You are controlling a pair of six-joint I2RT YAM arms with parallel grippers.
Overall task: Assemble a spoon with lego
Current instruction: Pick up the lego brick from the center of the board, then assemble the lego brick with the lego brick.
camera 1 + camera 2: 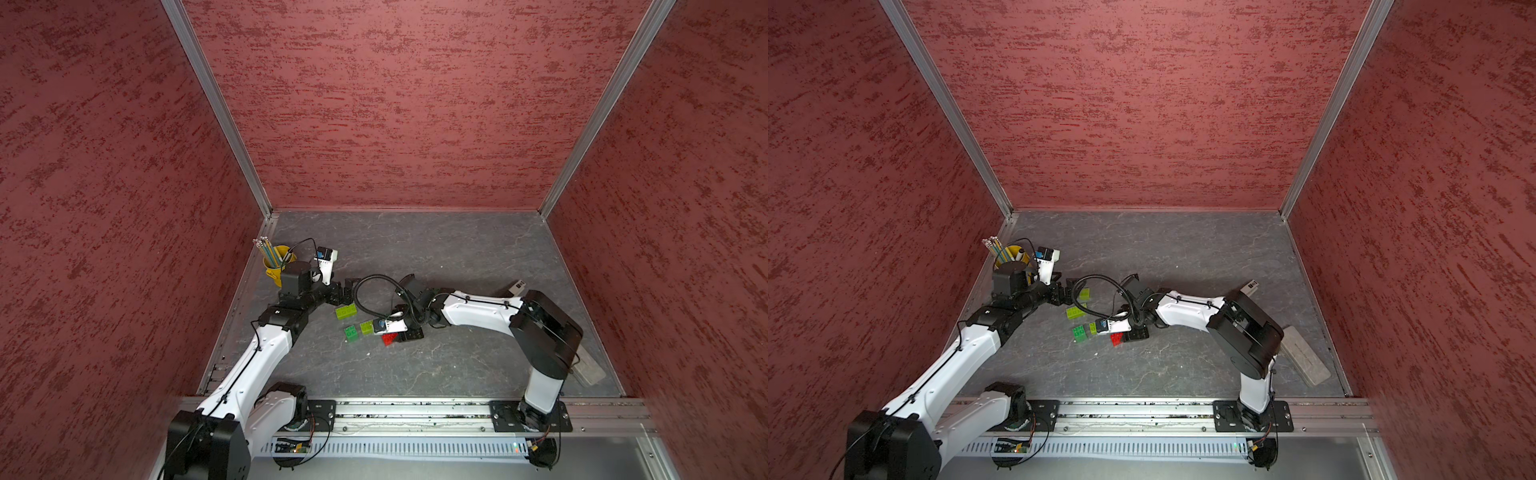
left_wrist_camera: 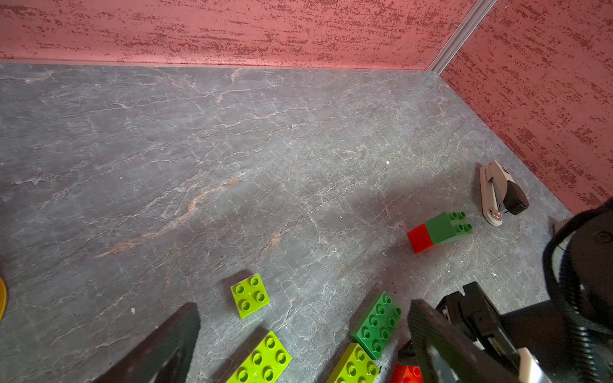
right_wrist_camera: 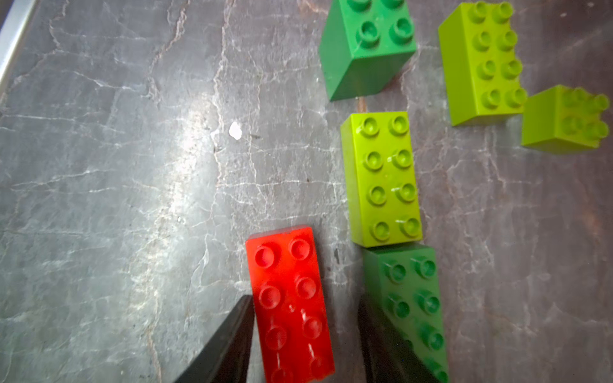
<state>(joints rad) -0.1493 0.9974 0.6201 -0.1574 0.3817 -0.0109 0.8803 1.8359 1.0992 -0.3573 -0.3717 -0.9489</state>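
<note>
Between the arms, on the table (image 2: 232,149), found the lego (image 1: 366,327) lying loose. Saw the right hand (image 3: 305,300) low over the red brick (image 3: 290,305), fingers (image 3: 232,341) apart and straddling its long sides: one just beside the brick's edge, the other clear of it by a gap and close against a dark green brick (image 3: 411,298). Judged the red brick not yet clamped. Noted that green brick end to end with a lime brick (image 3: 381,179), touching. Past those, spotted a second dark green brick (image 3: 365,43), a second lime oblong (image 3: 481,63) and a lime square (image 3: 564,119), each apart from its neighbours. Saw the left hand (image 2: 302,315) spread wide and empty, just by the lime bricks. Of the spoon, found only a red-and-green stack (image 2: 438,230), tipped on its side, well apart from the other bricks and near a stapler (image 2: 497,192). Spotted a yellow cup (image 1: 273,272) of pencils at the table's left edge, beside the left arm.
</note>
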